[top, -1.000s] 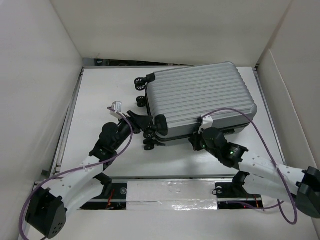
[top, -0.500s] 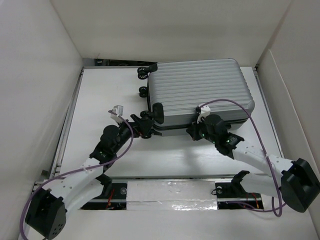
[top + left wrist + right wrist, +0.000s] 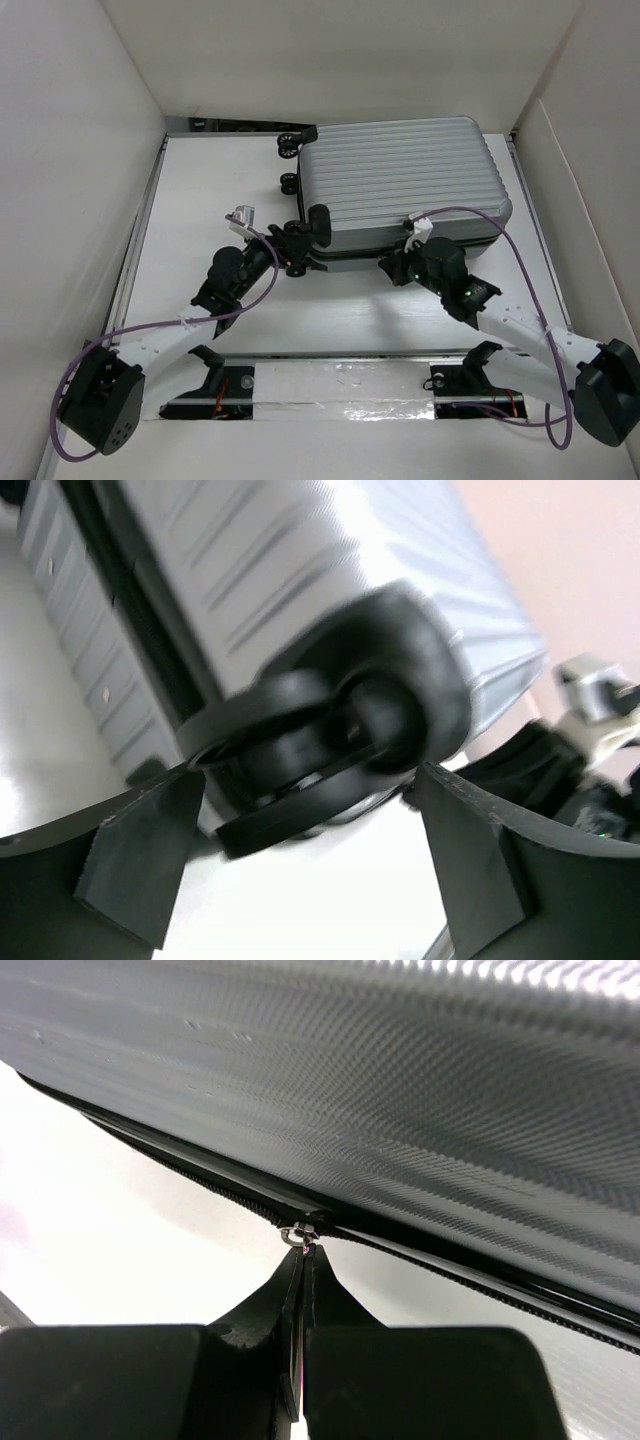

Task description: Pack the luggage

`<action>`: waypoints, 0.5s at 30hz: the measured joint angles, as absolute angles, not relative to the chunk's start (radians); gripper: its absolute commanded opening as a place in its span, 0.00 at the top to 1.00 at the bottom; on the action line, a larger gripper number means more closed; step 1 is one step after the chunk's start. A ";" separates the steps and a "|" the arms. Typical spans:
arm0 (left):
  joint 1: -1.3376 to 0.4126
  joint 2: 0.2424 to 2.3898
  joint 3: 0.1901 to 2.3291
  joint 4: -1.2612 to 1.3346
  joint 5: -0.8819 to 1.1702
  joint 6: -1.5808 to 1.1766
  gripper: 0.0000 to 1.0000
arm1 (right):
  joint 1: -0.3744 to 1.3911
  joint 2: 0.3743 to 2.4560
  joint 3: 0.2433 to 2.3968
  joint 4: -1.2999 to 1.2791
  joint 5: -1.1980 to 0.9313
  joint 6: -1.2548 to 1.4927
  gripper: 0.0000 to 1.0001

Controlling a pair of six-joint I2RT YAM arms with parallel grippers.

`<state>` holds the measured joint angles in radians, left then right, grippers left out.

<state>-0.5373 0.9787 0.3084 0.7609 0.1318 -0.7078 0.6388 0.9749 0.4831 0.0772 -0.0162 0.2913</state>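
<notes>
On the table's (image 3: pixel 200 190) left side, the left gripper (image 3: pixel 305 865) gapes wide just before a black wheel (image 3: pixel 300 750) of the closed luggage (image 3: pixel 400 185), which lies flat toward the far right, while the right gripper (image 3: pixel 397 266) pinches its zip pull (image 3: pixel 298 1260) at the near edge.

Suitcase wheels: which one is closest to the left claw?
The wheel at the suitcase's near corner, sitting between the left gripper's open fingers. The other wheels sit farther back, away from it.

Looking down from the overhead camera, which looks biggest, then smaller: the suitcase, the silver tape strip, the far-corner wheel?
1. suitcase, easily the largest.
2. tape strip, long but narrow.
3. wheel, tiny beside both.
</notes>
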 measured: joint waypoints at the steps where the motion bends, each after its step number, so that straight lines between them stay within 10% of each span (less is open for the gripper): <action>1: -0.537 0.972 0.307 0.774 0.130 -0.707 0.22 | 0.636 0.973 0.480 0.079 -0.020 0.291 1.00; 9: -0.514 0.969 0.307 0.824 0.098 -0.686 0.43 | 0.629 0.975 0.476 0.076 -0.028 0.291 1.00; 15: -0.486 1.046 0.309 0.916 0.144 -0.693 0.85 | 0.629 0.969 0.471 0.079 -0.023 0.302 1.00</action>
<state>-0.4862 1.0462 0.3092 0.9165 0.1436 -0.6933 0.6289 0.9688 0.4709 0.0788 -0.0227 0.3016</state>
